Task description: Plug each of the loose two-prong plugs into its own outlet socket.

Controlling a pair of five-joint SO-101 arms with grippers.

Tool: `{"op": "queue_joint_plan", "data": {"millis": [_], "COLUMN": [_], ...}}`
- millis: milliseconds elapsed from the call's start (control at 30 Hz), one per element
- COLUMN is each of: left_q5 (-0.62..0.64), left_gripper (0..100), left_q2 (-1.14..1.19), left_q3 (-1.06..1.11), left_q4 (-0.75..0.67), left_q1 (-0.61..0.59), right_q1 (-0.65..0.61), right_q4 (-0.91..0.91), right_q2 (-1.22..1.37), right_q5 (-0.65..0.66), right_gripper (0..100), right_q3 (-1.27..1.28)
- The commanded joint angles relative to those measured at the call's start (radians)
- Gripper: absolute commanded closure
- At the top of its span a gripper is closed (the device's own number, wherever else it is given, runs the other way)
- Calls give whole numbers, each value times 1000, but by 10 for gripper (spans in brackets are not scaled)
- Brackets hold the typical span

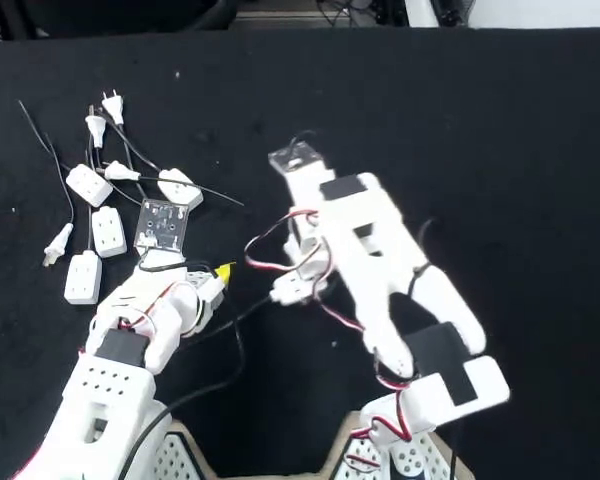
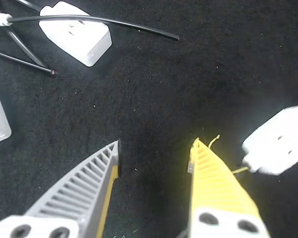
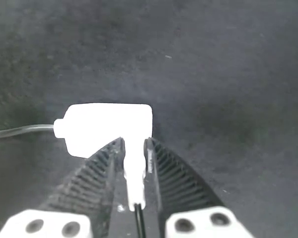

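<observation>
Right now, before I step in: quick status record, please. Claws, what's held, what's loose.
left claw: open, empty, above the black table
right claw: shut on plug
plug: butts against a white socket; full seating cannot be told
loose plugs: several on the left arm's side of the table, cords trailing
spare sockets: lying among those plugs
</observation>
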Motion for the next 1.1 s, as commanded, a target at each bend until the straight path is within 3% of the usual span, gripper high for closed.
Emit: {"op": "queue_joint_plan", "data": {"millis": [0, 233, 467, 700, 767, 933, 1067], "left_q5": [-6, -6, -6, -6, -6, -6, -6], "left_gripper": [766, 766, 766, 766, 766, 766, 766], "left_q2": [-14, -14, -14, -14, -14, -14, -14], "left_q3": [-12, -12, -12, -12, -12, -12, -12], "left_q4": [-11, -12, -11, -11, -11, -14, -9], "left_q1": [2, 2, 2, 2, 2, 2, 1], "right_q1": [74, 84, 84, 83, 61, -11, -46], "right_q4": [-11, -12, -138, -110, -52, -11, -18], "right_q2": [-91, -82, 5, -91, -137, -231, -300], "right_q5": [8, 43, 37, 37, 40, 43, 83], "right_gripper": [988, 986, 988, 984, 935, 700, 691], "right_q3": [-12, 8, 71, 70, 56, 51, -7]}}
